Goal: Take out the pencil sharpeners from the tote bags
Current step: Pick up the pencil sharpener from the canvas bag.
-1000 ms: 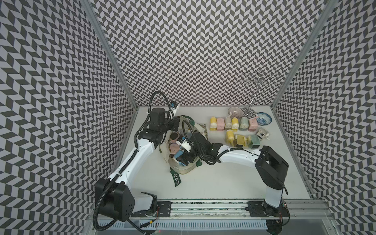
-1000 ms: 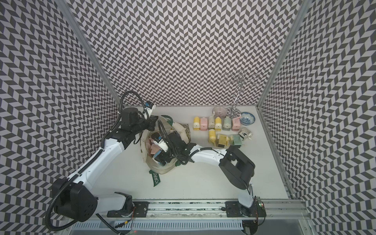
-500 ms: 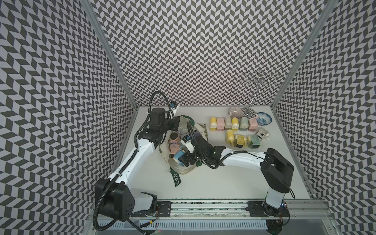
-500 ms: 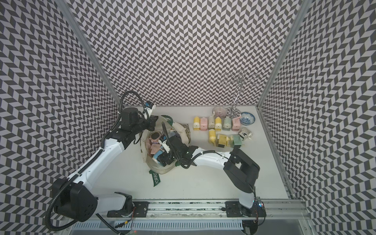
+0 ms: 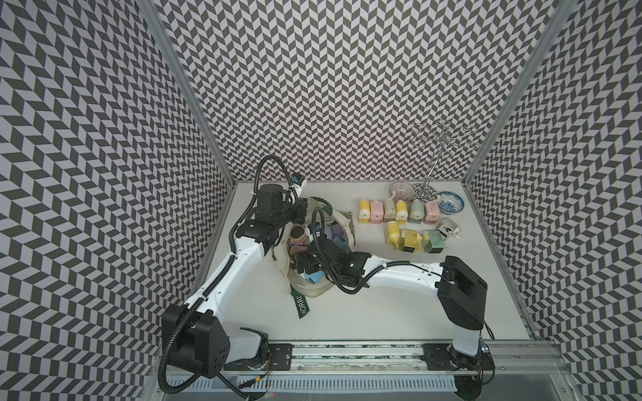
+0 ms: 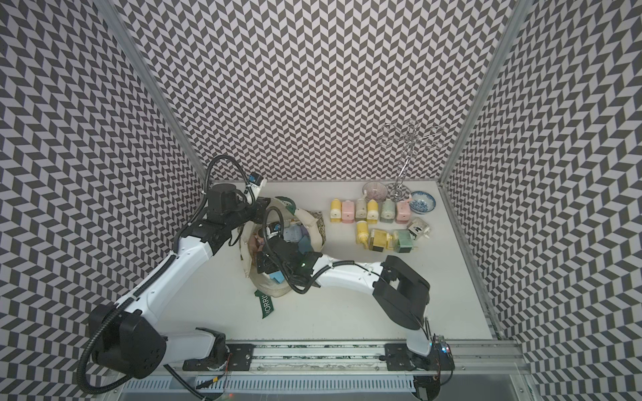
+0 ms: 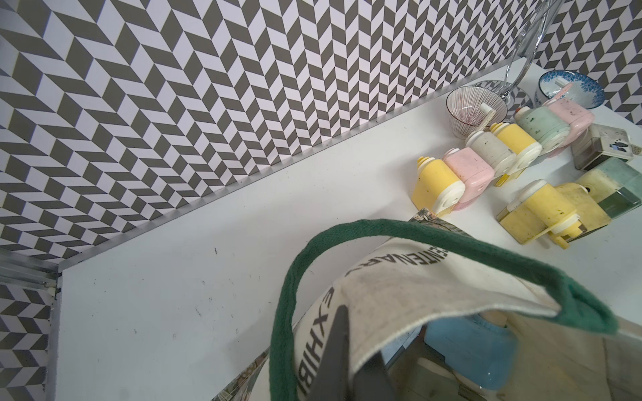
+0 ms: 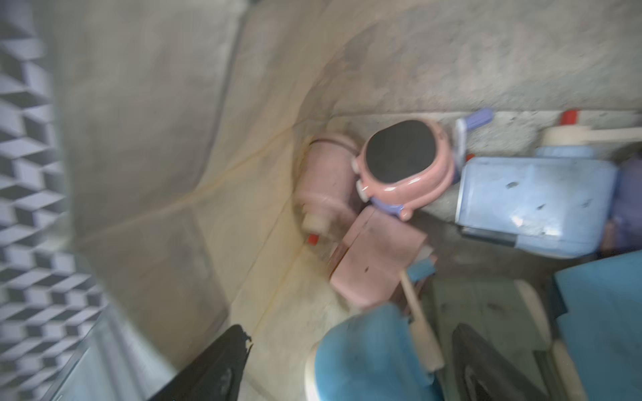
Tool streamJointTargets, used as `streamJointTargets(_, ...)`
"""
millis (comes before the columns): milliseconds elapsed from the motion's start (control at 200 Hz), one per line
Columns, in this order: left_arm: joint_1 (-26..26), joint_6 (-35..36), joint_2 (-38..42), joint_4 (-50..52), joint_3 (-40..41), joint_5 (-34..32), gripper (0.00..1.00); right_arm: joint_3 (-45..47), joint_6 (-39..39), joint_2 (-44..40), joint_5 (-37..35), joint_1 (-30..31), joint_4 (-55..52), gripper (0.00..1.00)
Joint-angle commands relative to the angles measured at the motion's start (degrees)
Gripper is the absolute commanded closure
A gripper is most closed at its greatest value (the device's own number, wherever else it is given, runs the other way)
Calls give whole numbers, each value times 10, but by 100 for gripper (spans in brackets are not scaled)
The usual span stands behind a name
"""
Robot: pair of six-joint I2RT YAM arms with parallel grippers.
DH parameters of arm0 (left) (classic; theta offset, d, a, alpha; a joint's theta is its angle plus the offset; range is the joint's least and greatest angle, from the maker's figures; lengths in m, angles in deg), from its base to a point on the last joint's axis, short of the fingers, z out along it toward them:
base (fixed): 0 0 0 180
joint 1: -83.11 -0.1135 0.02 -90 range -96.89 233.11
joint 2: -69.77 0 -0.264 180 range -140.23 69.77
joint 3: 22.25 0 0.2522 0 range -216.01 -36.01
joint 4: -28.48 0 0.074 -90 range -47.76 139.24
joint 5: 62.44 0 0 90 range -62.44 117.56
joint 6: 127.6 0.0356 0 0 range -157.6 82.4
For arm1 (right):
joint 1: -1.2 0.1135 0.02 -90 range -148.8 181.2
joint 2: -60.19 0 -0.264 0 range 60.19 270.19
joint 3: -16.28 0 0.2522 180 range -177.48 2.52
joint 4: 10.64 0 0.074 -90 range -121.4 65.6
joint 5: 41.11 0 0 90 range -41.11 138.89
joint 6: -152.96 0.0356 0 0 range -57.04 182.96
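Change: right gripper (image 8: 351,333) has reached deeper into the tote bag (image 5: 310,291), jaws wide over a blue pencil sharpener (image 8: 361,364).
Left gripper (image 7: 351,347): still clamped on the bag.
Lettering: strap (image 5: 301,307) "MORRI", canvas (image 7: 399,284) "EXHIBI".

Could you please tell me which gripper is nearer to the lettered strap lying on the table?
Right. The right gripper is open inside the bag, just beyond the strap; the left gripper is shut on the bag's far rim, across the bag from it.
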Motion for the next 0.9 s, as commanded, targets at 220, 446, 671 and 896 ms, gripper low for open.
streamJointTargets(220,5,-1,18,-33,-26,12,100,-53,7,84,-62,16,-63,8)
streamJointTargets(446,5,1,20,-34,-25,9,100,-78,-21,96,-60,20,-106,10)
streamJointTargets(671,5,2,19,-32,-26,8,100,-22,-40,35,-80,20,-150,17)
streamJointTargets(896,5,2,18,-31,-27,6,100,49,-46,-38,-82,18,-159,22)
